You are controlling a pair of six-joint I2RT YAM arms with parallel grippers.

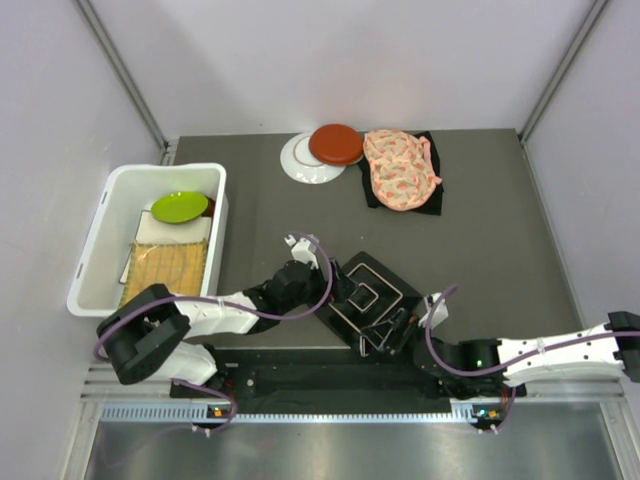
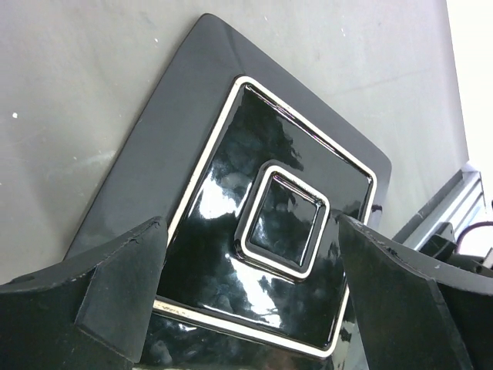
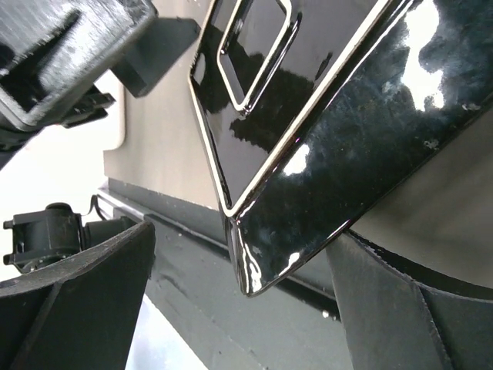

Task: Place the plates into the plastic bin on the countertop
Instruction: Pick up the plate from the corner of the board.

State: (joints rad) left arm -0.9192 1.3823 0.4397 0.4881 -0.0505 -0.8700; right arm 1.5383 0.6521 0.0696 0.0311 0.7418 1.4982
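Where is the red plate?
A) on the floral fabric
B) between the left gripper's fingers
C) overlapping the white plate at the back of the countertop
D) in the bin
C: the red plate overlaps the white plate at the back of the countertop, apart from the bin.

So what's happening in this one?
Both arms are at the black plate near the front edge. The left gripper hovers open over it; the right gripper, open, straddles its near corner. The bin holds a lime plate and a woven mat. A red plate and a white plate wait at the back.
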